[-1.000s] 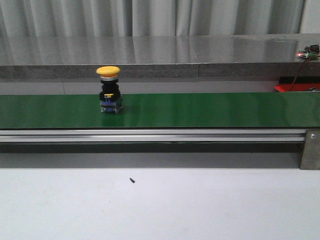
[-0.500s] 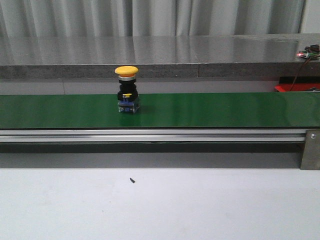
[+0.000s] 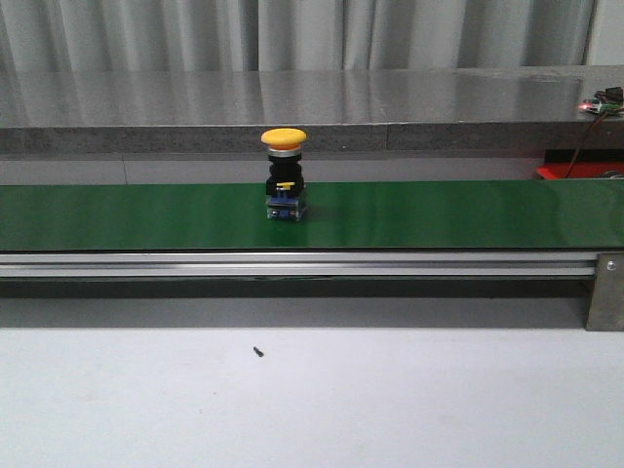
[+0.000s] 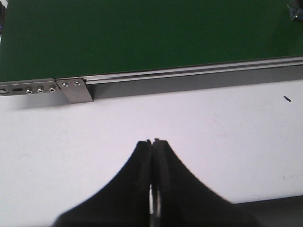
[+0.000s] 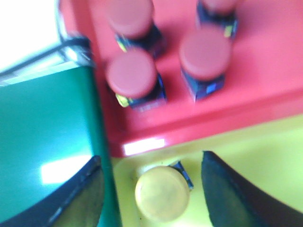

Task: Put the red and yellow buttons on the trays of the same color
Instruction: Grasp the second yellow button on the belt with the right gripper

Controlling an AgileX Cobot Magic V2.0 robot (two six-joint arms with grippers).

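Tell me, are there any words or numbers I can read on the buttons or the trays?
None can be read.
Yellow button on the green belt: its small yellow and blue marks are too tiny to read.
Red buttons on the red tray: side labels too blurred.
Yellow tray and the yellow button in it: no writing shows.

Place: I work at what looks like a lab or factory-style test cell.
Conveyor: a long green belt [image 3: 439, 214] on an aluminium rail [image 3: 292, 263] runs across in front of me.
Bench: a plain white table [image 3: 390, 400] lies below it.
Backdrop: grey pleated curtains [image 3: 292, 34] close off the rear.
Wiring: loose electronics with a lit indicator [image 3: 597, 103] sit on the grey ledge [image 3: 390, 97].
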